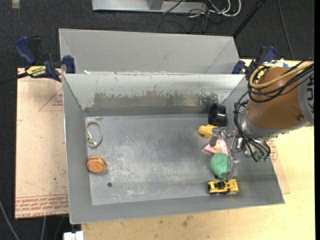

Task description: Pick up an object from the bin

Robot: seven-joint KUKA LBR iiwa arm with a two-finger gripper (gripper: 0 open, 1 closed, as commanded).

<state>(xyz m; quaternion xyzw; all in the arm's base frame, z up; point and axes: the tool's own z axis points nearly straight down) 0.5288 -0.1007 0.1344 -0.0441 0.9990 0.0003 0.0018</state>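
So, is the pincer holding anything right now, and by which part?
Cannot tell. The pincer is down at the right end of the bin, beside a green rounded lump and a pink piece, but the view does not show either gripped.

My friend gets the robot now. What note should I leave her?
Tool: low over the right side of the bin, beside the green lump and pink scrap; can't tell if it holds anything.
Nearby: yellow toy truck, yellow piece, black cap.
Far left: brown disc, white loop.
Done: nothing lifted out.
Left: grab one thing, lift it.
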